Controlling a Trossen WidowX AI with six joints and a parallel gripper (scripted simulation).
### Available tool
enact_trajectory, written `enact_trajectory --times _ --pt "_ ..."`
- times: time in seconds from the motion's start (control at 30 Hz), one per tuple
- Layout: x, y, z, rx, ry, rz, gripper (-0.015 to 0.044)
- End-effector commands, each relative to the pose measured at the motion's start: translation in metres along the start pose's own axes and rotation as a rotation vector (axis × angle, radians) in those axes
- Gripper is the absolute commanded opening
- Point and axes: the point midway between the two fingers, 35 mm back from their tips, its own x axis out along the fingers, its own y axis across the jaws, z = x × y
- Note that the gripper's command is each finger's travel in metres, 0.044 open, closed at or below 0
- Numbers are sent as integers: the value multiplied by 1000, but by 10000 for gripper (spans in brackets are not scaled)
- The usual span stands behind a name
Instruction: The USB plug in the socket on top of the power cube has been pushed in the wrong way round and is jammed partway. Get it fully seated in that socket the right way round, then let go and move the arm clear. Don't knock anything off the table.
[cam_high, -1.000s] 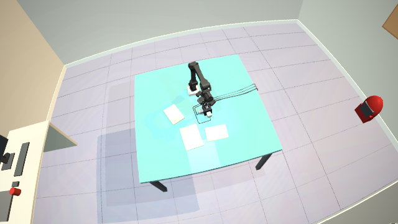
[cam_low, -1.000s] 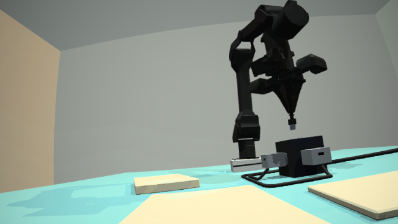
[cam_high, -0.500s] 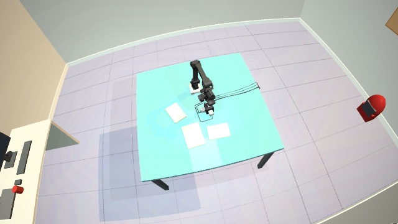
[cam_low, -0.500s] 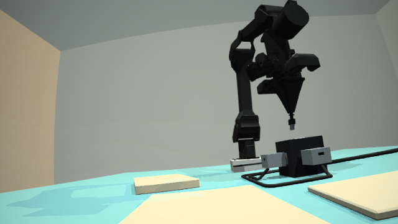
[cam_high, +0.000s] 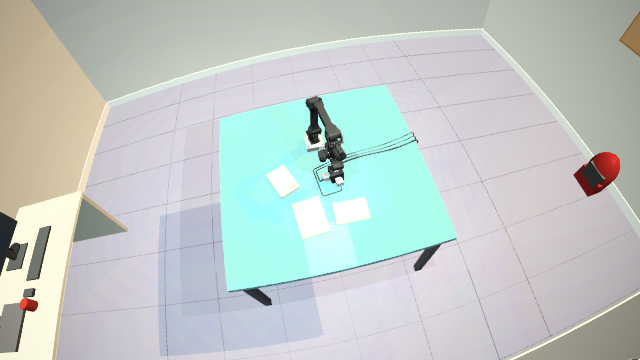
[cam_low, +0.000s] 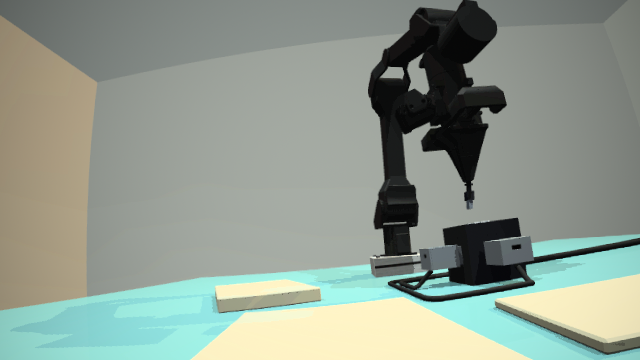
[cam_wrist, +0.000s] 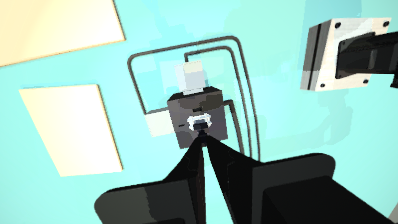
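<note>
The black power cube (cam_low: 482, 252) (cam_wrist: 180, 107) stands on the table, with slots in its top. My gripper (cam_low: 469, 185) (cam_wrist: 203, 140) is shut on the USB plug (cam_low: 469, 200), a small black body with a silver metal end. The plug points down above the cube's top, and a visible gap separates them in the exterior view. In the wrist view the fingers cover part of the cube's top, near a bright-edged area. Which way round the plug faces cannot be told. In the top view the arm hides most of the cube.
Pale adapters (cam_low: 440, 257) (cam_low: 510, 251) (cam_wrist: 192, 78) (cam_wrist: 159, 123) stick out from two cube sides. Black cables (cam_low: 462, 298) (cam_wrist: 131, 80) loop around it. Three cream boards (cam_high: 283, 181) (cam_high: 311, 218) (cam_high: 351, 210) lie nearby on the turquoise table (cam_high: 400, 220). The arm's white base (cam_wrist: 320, 82) stands behind.
</note>
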Motion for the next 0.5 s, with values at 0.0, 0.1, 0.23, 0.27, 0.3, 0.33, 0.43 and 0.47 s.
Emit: enact_trajectory --times 0.0,0.1,0.23,0.27,0.3,0.33,0.43,0.47 --pt "0 0 0 6 0 0 0" --pt "0 0 0 1 1 0 0" --pt "1 0 0 -1 3 0 0" --pt "1 0 0 -2 3 0 0" --pt "1 0 0 -2 4 0 0" --pt "1 0 0 -3 4 0 0" --pt "1 0 0 -4 6 0 0" --pt "1 0 -1 -5 7 0 0"
